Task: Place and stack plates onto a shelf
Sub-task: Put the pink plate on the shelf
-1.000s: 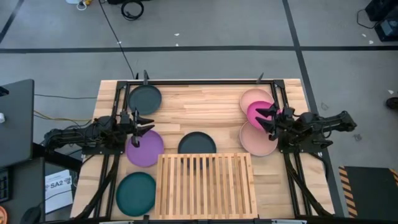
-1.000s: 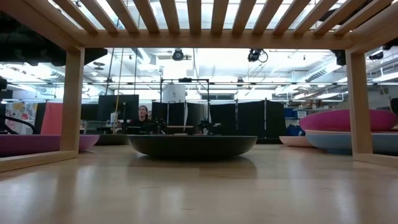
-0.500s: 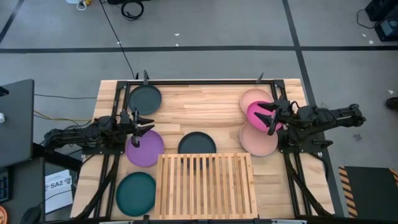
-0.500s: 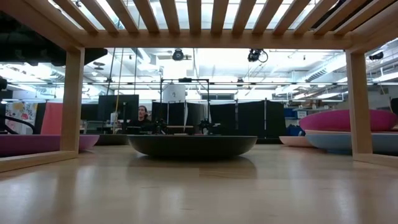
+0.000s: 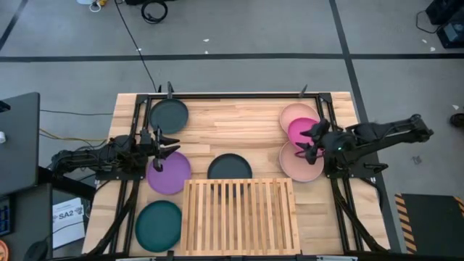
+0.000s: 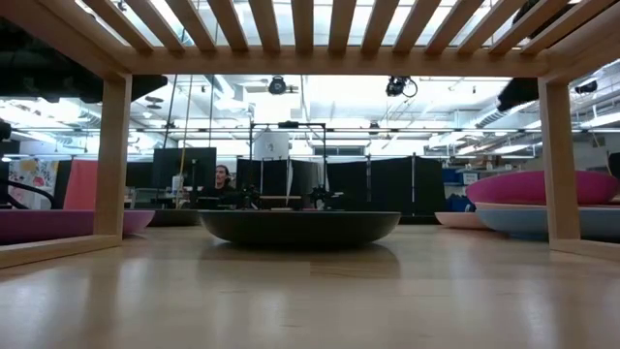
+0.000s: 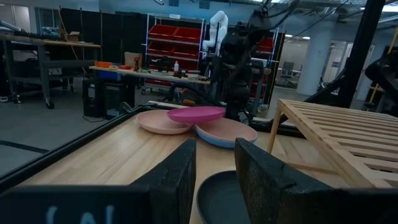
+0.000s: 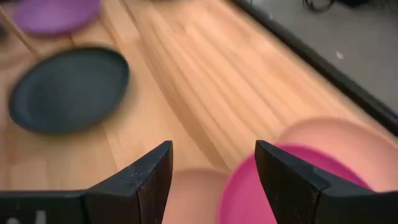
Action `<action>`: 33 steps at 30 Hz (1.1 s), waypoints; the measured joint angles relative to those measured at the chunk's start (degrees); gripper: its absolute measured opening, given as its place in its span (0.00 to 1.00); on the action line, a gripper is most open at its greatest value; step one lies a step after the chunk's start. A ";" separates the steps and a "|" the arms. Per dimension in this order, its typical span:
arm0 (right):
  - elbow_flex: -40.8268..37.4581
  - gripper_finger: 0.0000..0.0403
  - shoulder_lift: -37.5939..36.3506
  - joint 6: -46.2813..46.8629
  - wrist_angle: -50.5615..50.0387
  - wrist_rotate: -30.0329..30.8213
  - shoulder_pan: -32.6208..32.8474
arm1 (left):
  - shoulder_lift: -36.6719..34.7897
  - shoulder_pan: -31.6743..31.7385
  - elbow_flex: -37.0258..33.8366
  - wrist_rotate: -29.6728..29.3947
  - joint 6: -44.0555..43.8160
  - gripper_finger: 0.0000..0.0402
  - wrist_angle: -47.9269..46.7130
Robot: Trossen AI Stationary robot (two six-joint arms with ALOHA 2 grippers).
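Observation:
The slatted wooden shelf (image 5: 239, 215) stands at the table's near edge. My right gripper (image 5: 308, 142) (image 8: 211, 168) is open and hovers over the near-left rim of the magenta plate (image 5: 301, 130) (image 8: 292, 186), touching nothing. That plate lies overlapping a pale pink plate (image 5: 293, 114) and a pink plate with a bluish underside (image 5: 301, 163) (image 6: 542, 219). My left gripper (image 5: 165, 145) (image 7: 214, 174) waits open just beyond the purple plate (image 5: 168, 174). A dark grey plate (image 5: 230, 167) lies flat in front of the shelf.
Another dark grey plate (image 5: 168, 114) lies at the far left corner and a teal plate (image 5: 158, 225) at the near left, beside the shelf. Bare planks stretch across the table's far middle (image 5: 232, 119). The shelf's legs (image 6: 559, 160) stand on the tabletop. A person sits far behind (image 6: 224, 179).
My right gripper has shifted slightly toward the table's near edge and come down, tipping its fingers downward over the magenta plate. In the low view its dark shape has dropped lower at the upper right. The plates and my left arm have stayed where they were.

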 joint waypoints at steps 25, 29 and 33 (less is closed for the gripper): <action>0.00 0.58 19.99 1.59 -4.69 -9.29 -11.18 | 0.00 0.02 -0.02 0.00 0.00 0.29 0.00; 0.00 0.58 22.00 1.38 -4.58 -11.04 -13.10 | 0.00 0.00 -0.01 0.00 0.00 0.29 0.00; 0.00 0.58 23.32 0.96 -4.62 -10.58 -14.38 | 0.01 0.01 0.00 0.00 0.00 0.29 -0.01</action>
